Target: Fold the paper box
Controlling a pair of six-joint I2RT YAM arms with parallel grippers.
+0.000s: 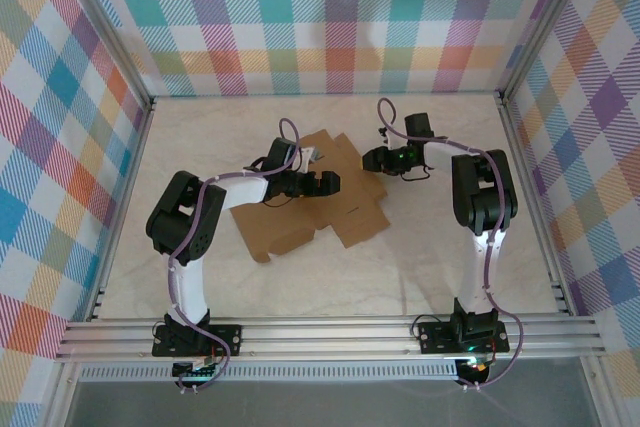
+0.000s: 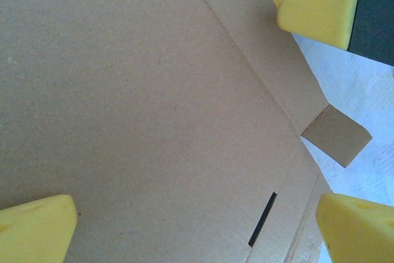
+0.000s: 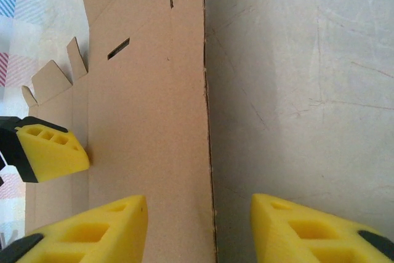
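Paper box [image 1: 275, 227] partly beneath left tool [image 1: 333, 184]

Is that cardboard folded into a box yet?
Not yet: the paper box lies spread flat on the table, flaps out, no walls standing.

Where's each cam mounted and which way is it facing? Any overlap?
Top external: above, behind the robot, facing down on the table; left arm and right arm show.
Left wrist: faces down on the paper box; left gripper open across the bottom.
Right wrist: faces the box's edge and table; right gripper open at the bottom.
Shared: each wrist view catches the other gripper's finger.
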